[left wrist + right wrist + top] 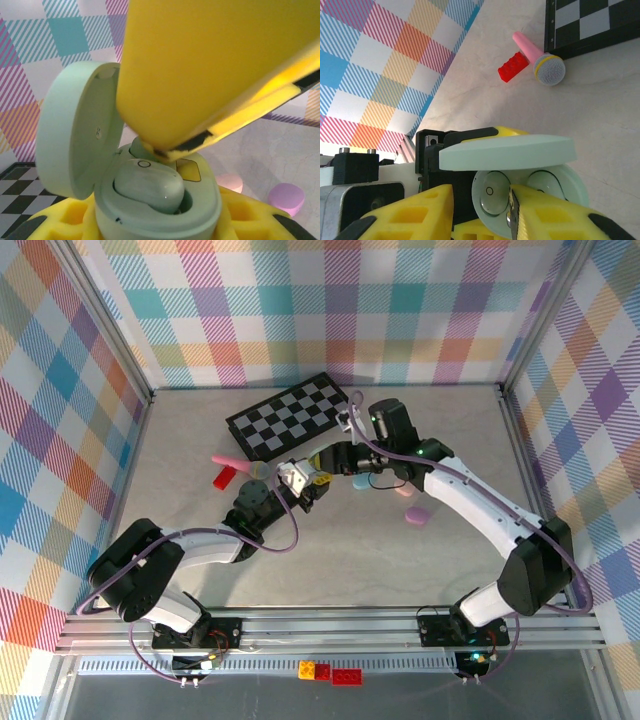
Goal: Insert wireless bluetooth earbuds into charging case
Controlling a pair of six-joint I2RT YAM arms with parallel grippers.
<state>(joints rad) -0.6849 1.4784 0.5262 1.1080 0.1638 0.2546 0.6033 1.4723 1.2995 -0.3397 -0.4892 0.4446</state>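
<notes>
I've got the pale-green charging case (70, 140) open, lid tilted up on the left, with one greenish earbud (150, 186) seated in its near well.

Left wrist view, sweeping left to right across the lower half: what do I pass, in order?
checkerboard → open mint lid → mint earbud seated in the charging case → pink case → purple case
</notes>
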